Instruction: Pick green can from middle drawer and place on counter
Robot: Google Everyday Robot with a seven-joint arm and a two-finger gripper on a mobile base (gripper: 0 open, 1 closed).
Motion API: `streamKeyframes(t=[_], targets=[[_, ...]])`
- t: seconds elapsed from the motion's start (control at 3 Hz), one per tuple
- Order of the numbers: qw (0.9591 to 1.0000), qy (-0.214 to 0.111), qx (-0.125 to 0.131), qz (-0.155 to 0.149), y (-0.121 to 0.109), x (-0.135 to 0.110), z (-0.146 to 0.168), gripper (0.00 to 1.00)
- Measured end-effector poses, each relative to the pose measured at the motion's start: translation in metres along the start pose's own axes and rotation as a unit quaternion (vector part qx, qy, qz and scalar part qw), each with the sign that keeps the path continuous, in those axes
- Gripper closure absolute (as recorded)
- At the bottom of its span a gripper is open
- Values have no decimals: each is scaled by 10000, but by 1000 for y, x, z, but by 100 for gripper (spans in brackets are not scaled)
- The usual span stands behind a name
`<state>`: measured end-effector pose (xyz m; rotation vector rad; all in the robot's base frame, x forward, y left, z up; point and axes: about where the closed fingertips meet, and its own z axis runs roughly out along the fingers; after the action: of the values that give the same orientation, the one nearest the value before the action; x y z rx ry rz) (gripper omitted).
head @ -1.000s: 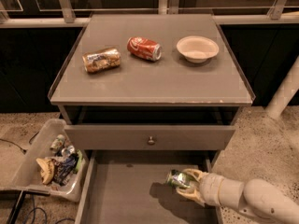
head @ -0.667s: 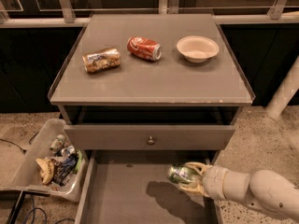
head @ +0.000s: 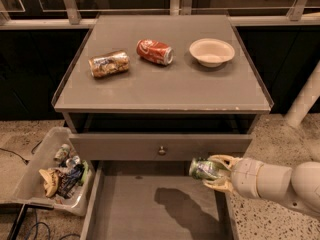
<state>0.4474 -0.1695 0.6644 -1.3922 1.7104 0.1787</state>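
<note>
Gripping the green can (head: 202, 168) firmly in the claw (head: 214, 172), long axis left-to-right, above the right part of the middle drawer (head: 135, 209), lower and nearer than the tabletop (head: 170, 88).

Three cans (head: 109, 64) (head: 155, 52) (head: 204, 168), bowl (head: 212, 51), gripper (head: 213, 173) over drawer (head: 145, 209)

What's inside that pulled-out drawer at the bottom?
The middle drawer shows only a bare grey floor and a shadow. The gripper holds the green can above its right side. Its rear, under the knobbed drawer front, is hidden.
</note>
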Motion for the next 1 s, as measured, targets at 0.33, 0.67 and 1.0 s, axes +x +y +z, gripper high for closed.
streamKeyframes(t=[0.33, 0.67, 1.0], targets=[[10000, 1, 1, -1, 0, 0, 0, 100], [9999, 35, 63, -81, -3, -3, -5, 100], [9982, -114, 322, -500, -30, -48, -40, 100]])
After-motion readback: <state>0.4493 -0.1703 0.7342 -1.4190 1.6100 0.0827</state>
